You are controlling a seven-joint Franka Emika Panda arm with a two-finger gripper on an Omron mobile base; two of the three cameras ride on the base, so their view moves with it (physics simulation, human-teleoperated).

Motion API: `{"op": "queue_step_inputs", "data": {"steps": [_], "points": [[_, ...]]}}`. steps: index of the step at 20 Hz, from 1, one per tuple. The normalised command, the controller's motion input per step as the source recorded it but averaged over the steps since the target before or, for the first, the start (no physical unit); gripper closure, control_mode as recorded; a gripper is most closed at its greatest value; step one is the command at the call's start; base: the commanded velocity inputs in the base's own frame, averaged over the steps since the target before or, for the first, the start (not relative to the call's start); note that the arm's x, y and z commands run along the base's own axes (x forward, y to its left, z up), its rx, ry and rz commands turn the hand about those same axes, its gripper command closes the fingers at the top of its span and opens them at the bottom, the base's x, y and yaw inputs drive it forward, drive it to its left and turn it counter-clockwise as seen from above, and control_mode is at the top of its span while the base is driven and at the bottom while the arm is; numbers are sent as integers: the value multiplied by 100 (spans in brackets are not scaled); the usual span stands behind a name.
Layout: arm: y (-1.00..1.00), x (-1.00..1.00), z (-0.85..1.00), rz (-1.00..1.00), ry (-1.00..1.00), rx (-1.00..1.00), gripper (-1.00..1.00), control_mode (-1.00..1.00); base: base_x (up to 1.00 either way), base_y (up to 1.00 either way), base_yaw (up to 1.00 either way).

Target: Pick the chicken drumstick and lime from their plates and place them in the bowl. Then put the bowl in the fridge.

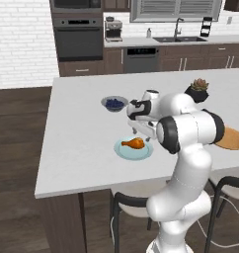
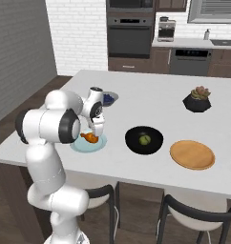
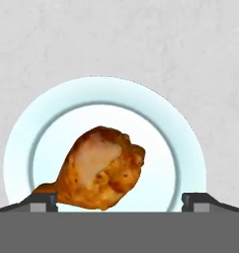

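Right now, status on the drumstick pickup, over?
Gripper open above the drumstick, not gripping. Drumstick on the blue plate. Lime already in the black bowl. Nothing in the way.

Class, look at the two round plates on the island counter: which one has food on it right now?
The pale blue-green plate, which holds the chicken drumstick below the open gripper. The tan wooden plate is bare; the lime sits in the black bowl.
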Motion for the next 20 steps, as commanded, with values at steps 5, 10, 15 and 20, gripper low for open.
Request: {"op": "queue_step_inputs", "data": {"steps": [5, 10, 15, 20], "points": [[2, 9, -21, 0, 0, -3, -100, -100, 0, 0, 0], [12, -35, -19, 0, 0, 0, -100, -100, 0, 0, 0], [18, 0, -51, -3, 0, -7, -100, -100, 0, 0, 0], [7, 22, -40, -2, -5, -5, -100, -100, 0, 0, 0]]}}
